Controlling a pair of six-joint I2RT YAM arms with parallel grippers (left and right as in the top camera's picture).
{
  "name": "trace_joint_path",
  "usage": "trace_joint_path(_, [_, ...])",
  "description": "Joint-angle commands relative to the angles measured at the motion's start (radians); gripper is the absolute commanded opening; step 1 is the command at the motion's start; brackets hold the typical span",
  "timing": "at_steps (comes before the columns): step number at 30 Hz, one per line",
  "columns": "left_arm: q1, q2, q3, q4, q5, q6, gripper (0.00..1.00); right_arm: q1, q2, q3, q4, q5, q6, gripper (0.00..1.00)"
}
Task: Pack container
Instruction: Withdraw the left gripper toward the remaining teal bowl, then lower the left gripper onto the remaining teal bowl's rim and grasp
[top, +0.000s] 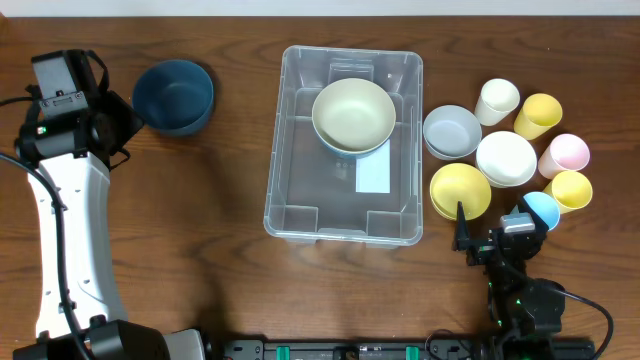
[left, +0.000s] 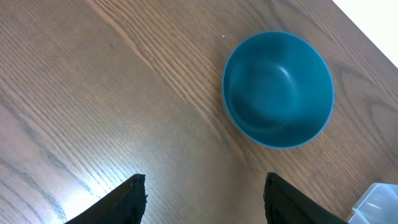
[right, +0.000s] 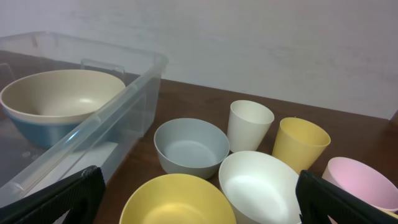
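- Left gripper (left: 205, 193), jaws apart and empty, hovers by the dark teal round bowl (left: 278, 89), likely its next pick.
- Right gripper (right: 199, 186), wide and empty, sits beside the large clear plastic container (top: 285, 200).

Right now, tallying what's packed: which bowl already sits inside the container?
The cream bowl, at the container's far end. The teal bowl, grey bowl, white bowl and yellow bowl stand outside it.

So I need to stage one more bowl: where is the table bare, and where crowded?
Bare wood lies between the teal bowl and the clear container, and along its near side. Right of it, bowls and cups stand packed together.
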Motion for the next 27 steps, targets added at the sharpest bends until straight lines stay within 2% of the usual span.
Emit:
trace_joint_path(1, [0.005,0.011,0.006,-0.003,-0.001,-0.010,0.61,-0.010,-0.005,-0.002,-0.004,-0.006,-0.011,0.99])
trace_joint_path(27, [0.044,0.013,-0.006,0.031,-0.002,-0.021,0.62,-0.010,-0.005,-0.002,-0.004,-0.006,-0.011,0.99])
